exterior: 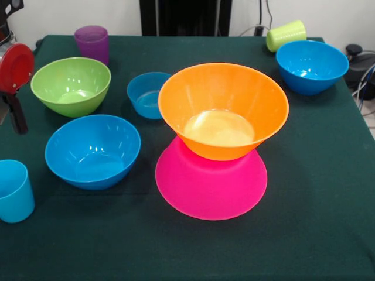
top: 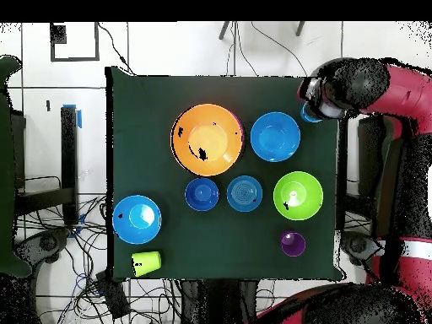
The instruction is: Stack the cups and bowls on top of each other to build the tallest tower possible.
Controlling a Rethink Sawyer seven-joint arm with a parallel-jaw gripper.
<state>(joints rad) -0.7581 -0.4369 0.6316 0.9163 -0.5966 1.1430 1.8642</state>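
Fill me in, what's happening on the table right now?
The robot arm hangs over a corner of the table, by the light-blue cup. The tower so far is the orange bowl standing upright on the upturned pink bowl. Everything else sits loose, and the yellow-green cup lies on its side.

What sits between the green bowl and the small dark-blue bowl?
The small light-blue bowl, in line with the green bowl and small dark-blue bowl; the overhead view shows it.
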